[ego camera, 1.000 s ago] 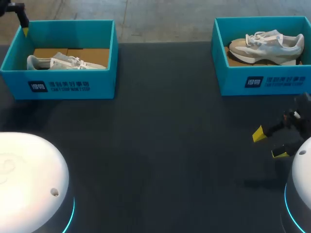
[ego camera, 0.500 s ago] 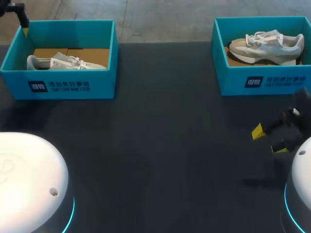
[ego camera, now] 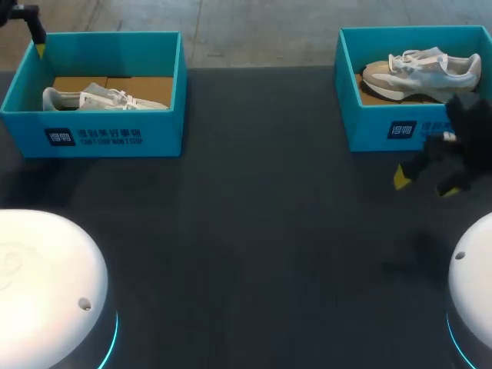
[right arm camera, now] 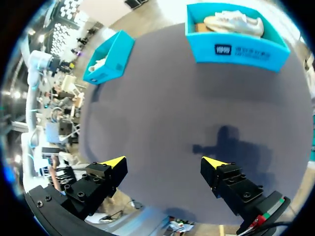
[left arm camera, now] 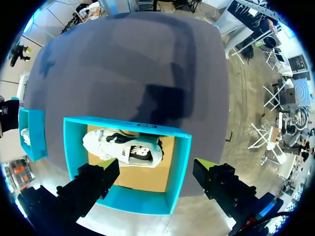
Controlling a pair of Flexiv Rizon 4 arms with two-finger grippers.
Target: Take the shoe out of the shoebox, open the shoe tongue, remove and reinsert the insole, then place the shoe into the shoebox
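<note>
Two teal shoeboxes stand at the table's far side. The left shoebox (ego camera: 92,127) holds a white shoe (ego camera: 104,98). In the left wrist view my left gripper (left arm camera: 156,164) hangs open above this box (left arm camera: 174,172), over the shoe (left arm camera: 123,150). One of its fingers (ego camera: 35,32) shows at the box's far left corner. The right shoebox (ego camera: 407,127) holds a beige and white shoe (ego camera: 423,71). My right gripper (ego camera: 425,184) is open and empty above the table, just in front of that box. In its own view the right gripper (right arm camera: 165,162) is well short of the box (right arm camera: 236,51).
The dark table (ego camera: 254,231) stretches between and in front of the boxes. The white rounded arm bases sit at the front left (ego camera: 46,284) and front right (ego camera: 477,292). In the left wrist view the other box (left arm camera: 30,132) shows off to the side.
My right gripper has moved away from the front edge toward the right shoebox, still open. The left arm and both shoes have stayed put.
</note>
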